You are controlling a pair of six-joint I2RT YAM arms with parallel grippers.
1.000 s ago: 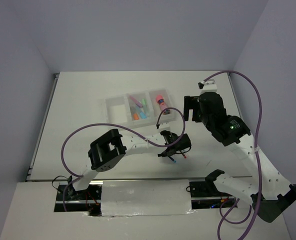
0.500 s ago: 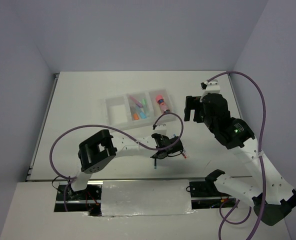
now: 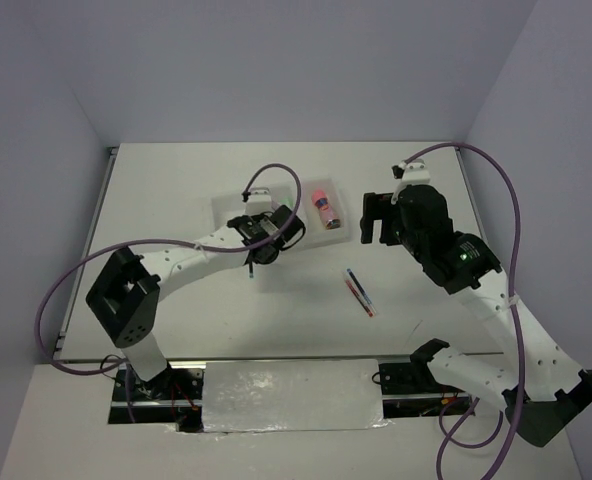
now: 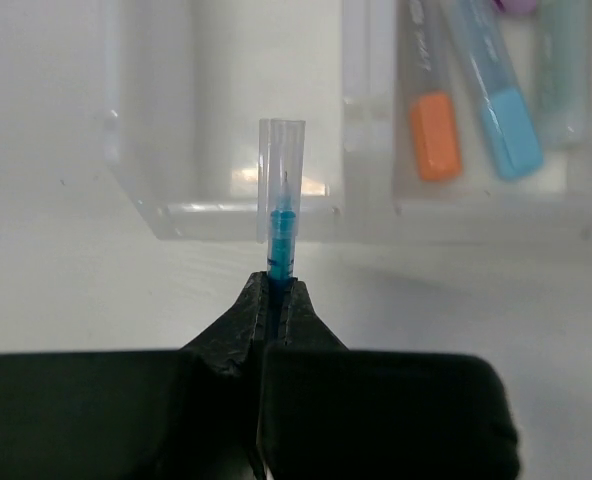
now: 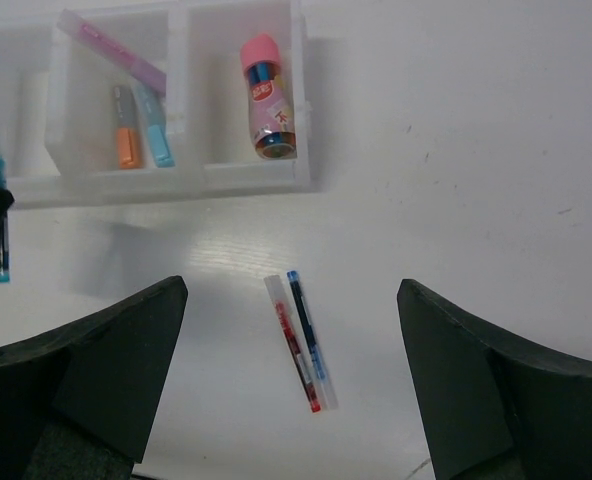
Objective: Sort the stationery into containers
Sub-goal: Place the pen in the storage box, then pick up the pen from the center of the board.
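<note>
A white translucent three-bay plastic tray (image 5: pixel 176 178) holds a stubby pink-capped cylinder (image 5: pixel 266 95) in its right bay, with an orange marker (image 5: pixel 128 140), light-blue marker (image 5: pixel 156 138) and purple marker (image 5: pixel 116 52) in the middle. The right gripper (image 5: pixel 289 295) gapes empty. Its camera, unlike the left's, catches a thin red pen (image 5: pixel 298 355) and dark blue pen (image 5: pixel 306 325) side by side on the white table (image 5: pixel 476 150). The left gripper (image 4: pixel 273 285) pinches a teal clear-capped pen (image 4: pixel 279 235) beside the left bay's near wall.

The white table (image 5: pixel 476 150) carries the tray (image 5: pixel 246 175) and, nearby, a red pen (image 5: pixel 294 345) and blue pen (image 5: pixel 309 338) side by side.

A white table (image 3: pixel 176 180) stands between plain grey walls (image 3: pixel 276 70).
</note>
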